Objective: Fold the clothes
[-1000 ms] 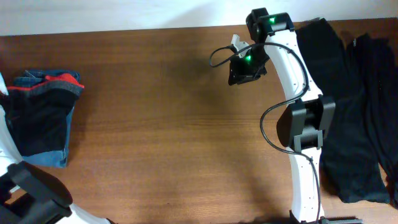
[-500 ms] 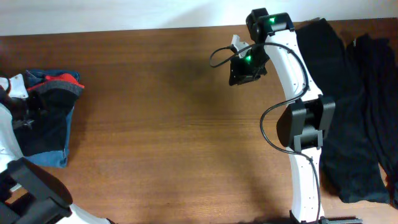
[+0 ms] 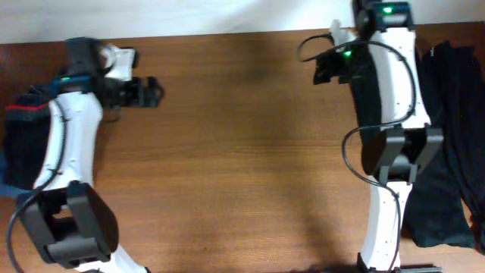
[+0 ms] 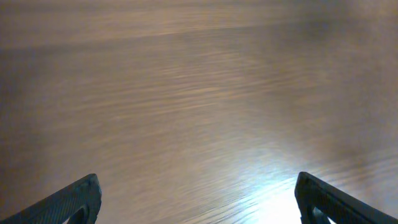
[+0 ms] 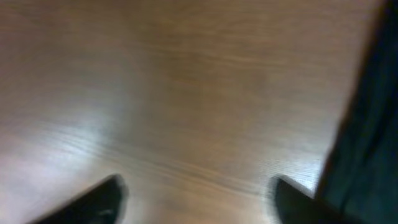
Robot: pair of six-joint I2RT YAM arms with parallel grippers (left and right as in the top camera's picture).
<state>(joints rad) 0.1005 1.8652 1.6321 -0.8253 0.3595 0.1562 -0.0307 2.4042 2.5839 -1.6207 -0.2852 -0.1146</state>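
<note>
Overhead: folded black trousers (image 3: 23, 140) at worktop's (image 3: 227, 167) left edge, out of the way; unfolded black garments (image 3: 455, 136) along right edge, ready for folding. Left jaws and right jaws wide, empty.

Arms: two, a left arm (image 3: 67, 140) and a right arm (image 3: 395, 83).
Grippers: two, a left gripper (image 3: 154, 92) and a right gripper (image 3: 322, 70).
Fingers (image 4: 78, 200): two on each gripper, four in all, each pair set wide apart.
Loose black garments (image 3: 462, 129): two long pieces, behind the right gripper and beside each other; whether more lie beneath them cannot be told.
Folded black trousers (image 3: 26, 140) with a red-orange band: one, behind the left gripper.
Blue denim jeans (image 3: 7, 168): one, under those trousers, only an edge showing.
Tabletop (image 3: 227, 167): one.
</note>
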